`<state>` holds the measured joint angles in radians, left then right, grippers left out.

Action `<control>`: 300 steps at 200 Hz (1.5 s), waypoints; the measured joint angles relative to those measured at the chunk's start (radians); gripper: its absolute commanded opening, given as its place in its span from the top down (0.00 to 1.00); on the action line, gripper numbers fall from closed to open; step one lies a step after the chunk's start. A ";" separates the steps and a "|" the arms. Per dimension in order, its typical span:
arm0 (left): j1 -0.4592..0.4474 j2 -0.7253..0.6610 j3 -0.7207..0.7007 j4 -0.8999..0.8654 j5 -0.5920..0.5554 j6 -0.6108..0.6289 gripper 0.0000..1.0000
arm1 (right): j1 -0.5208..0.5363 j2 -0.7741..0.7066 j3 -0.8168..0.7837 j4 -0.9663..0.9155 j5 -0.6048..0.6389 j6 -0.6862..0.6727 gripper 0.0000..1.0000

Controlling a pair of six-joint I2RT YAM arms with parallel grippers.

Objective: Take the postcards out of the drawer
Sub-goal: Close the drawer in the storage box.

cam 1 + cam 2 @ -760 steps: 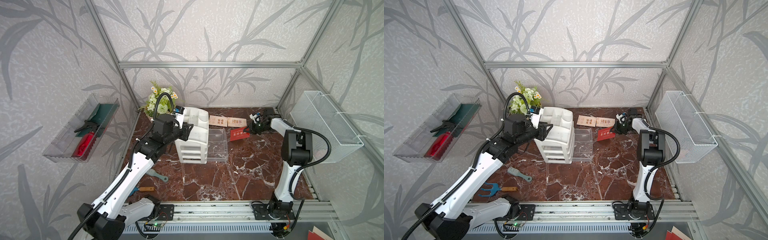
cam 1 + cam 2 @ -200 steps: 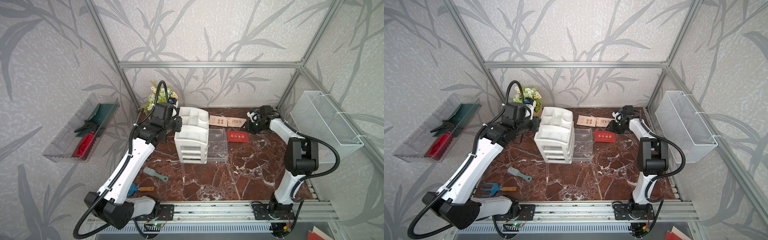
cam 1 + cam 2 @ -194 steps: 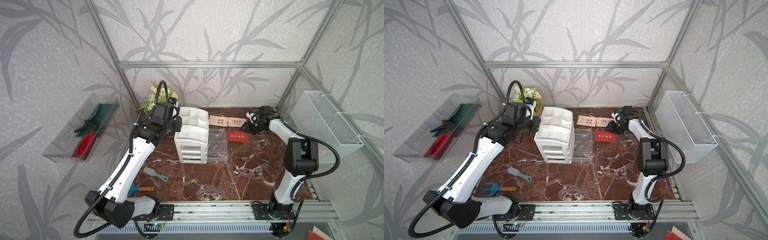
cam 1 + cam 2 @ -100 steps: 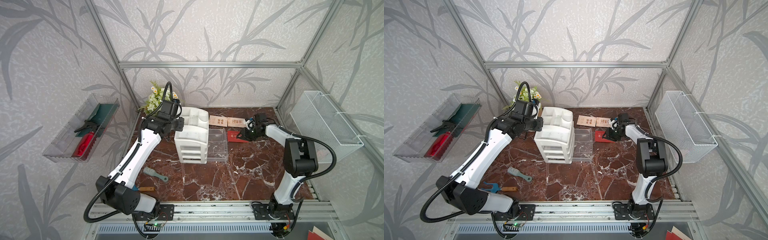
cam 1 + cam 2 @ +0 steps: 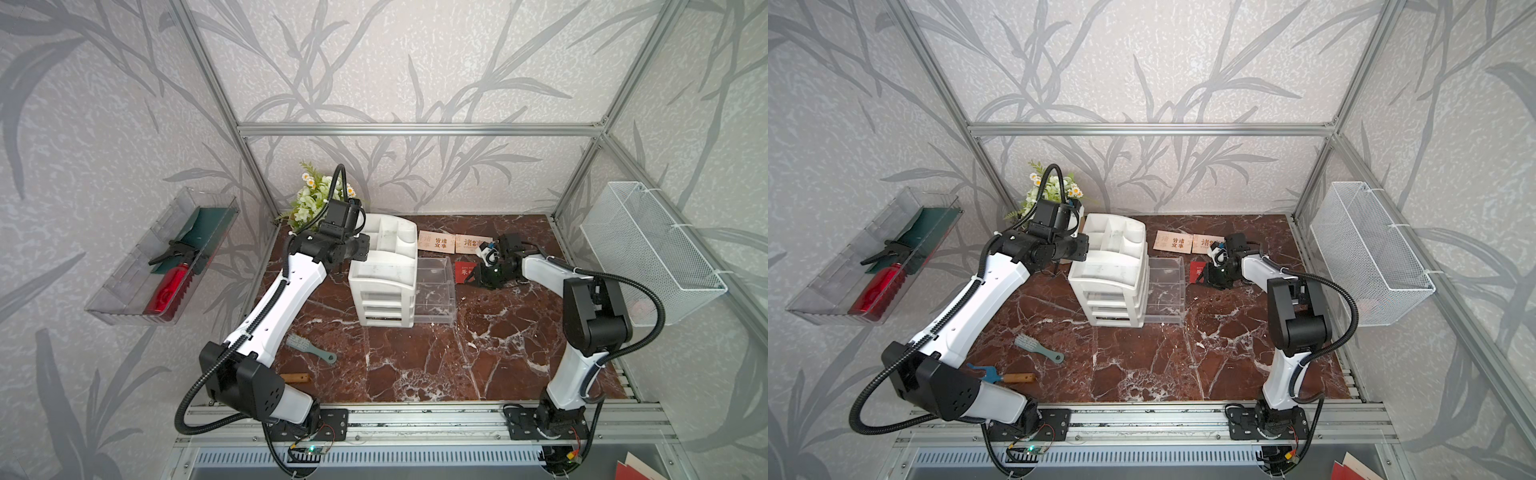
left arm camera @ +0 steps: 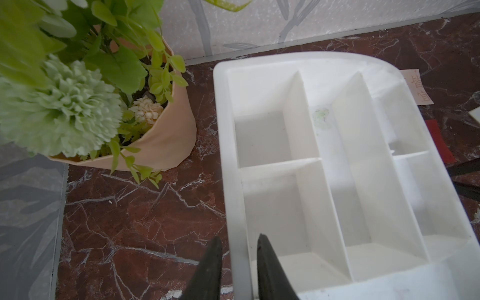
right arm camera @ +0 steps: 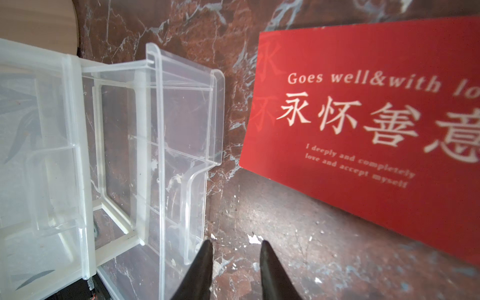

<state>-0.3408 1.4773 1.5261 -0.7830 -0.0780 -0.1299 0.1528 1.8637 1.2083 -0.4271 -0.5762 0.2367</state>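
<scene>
Desk (image 5: 415,365): dark red marble, with a white organiser (image 5: 384,266) standing towards the back and its clear drawer (image 5: 434,286) pulled out, looking empty.
Postcards: all out on the desk. The red postcard (image 7: 363,117) lies just beside the drawer's front, and two beige postcards (image 5: 435,242) lie near the back wall.
Right hand (image 7: 235,244): fingers spread with nothing between them, low over bare marble between the drawer's front corner and the red postcard.
Left hand (image 6: 239,236): fingers straddle the organiser's outer wall; whether they pinch it I cannot tell.
Step in hand: seemingly picking up the red postcard.
Doing it well: get the card's edge between the fingers before closing and lifting — and hold the organiser steady meanwhile.
Red postcard's lie: flat, print up, long axis roughly side to side across the desk, one short end towards the drawer.
Beige pair's lie: flat, print up, long axes along the back wall — set end to end.
</scene>
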 measured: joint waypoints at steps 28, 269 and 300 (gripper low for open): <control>0.000 0.011 0.004 0.006 -0.001 -0.004 0.82 | 0.029 0.000 0.000 0.013 0.000 0.007 0.69; 0.003 0.013 0.005 0.011 0.006 -0.047 0.92 | 0.244 0.121 0.102 0.064 -0.050 0.089 0.70; 0.003 0.013 0.005 0.011 0.009 -0.048 0.92 | 0.267 0.165 0.132 0.084 -0.061 0.108 0.70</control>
<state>-0.3378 1.4902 1.5311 -0.7715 -0.0692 -0.1776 0.4198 2.0285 1.3399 -0.3428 -0.6376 0.3450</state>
